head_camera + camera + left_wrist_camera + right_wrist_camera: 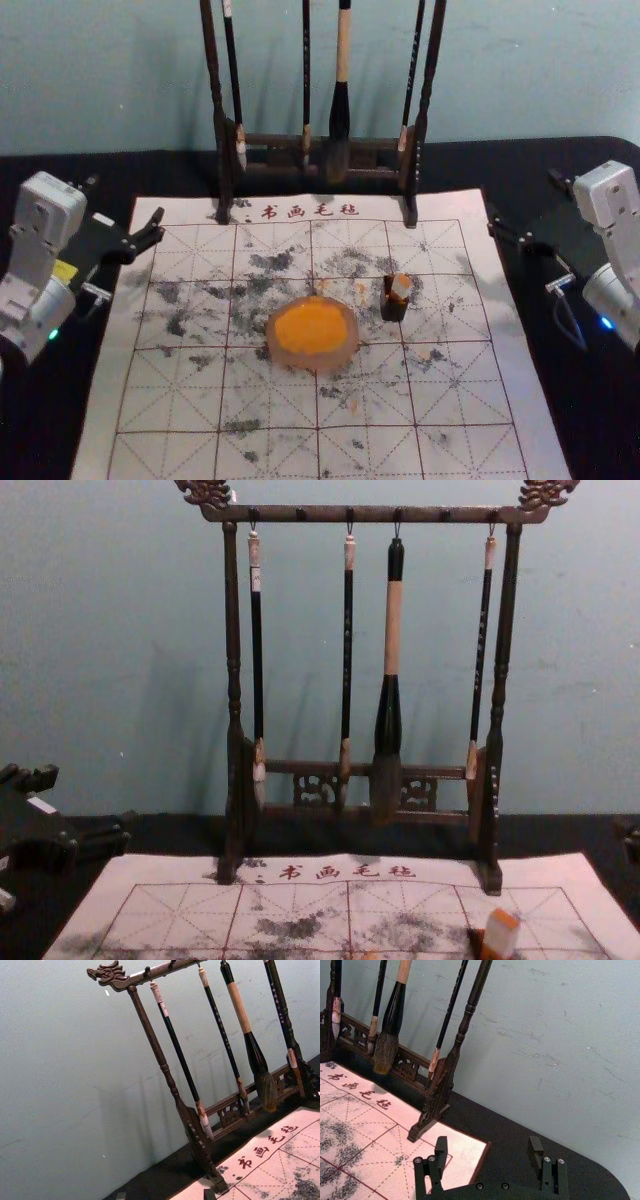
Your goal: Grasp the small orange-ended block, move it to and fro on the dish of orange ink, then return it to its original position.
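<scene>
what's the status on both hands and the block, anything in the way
Left hand open, mat's left edge; right hand open, mat's right edge. Block ungripped, right of dish. Brush rack behind, seemingly out of the way.

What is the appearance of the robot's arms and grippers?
The left arm is pale grey with a green light and yellow label; the right arm, also pale grey, has a blue light and thin cable. The left gripper and right gripper are black, two-fingered.
</scene>
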`<action>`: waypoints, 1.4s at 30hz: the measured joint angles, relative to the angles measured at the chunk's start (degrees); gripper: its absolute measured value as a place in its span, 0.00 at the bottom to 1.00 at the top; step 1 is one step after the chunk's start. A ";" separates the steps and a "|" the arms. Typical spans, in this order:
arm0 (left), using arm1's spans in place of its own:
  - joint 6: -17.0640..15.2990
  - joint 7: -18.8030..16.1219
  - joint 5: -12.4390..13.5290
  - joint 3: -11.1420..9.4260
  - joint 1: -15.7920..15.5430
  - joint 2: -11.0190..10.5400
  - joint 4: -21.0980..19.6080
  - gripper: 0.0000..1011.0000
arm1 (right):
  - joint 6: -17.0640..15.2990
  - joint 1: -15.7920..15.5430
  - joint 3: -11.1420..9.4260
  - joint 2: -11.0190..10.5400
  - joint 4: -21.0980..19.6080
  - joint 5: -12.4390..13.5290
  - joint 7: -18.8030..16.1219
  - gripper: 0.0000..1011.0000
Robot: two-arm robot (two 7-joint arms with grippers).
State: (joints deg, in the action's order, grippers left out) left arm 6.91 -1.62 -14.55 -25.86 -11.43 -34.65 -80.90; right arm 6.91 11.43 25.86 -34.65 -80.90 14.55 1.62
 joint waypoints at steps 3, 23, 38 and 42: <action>0.00 0.00 0.00 0.00 0.00 0.00 0.00 0.99 | 0.00 0.00 0.00 0.00 0.00 0.00 0.00 0.99; 0.00 0.00 0.00 0.00 0.00 0.00 0.00 0.99 | 0.00 0.00 0.00 0.01 0.00 0.00 0.00 0.99; 0.00 0.00 0.00 0.00 0.00 0.00 0.00 0.99 | 0.00 0.00 0.00 0.01 0.00 0.00 0.00 0.99; 0.00 0.00 0.00 0.00 0.00 0.00 0.00 0.99 | 0.00 0.00 0.00 0.00 0.00 0.00 0.00 0.99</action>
State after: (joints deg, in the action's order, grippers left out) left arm 6.91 -1.62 -14.55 -25.86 -11.43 -34.65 -80.90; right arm 6.91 11.43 25.86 -34.64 -80.90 14.55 1.62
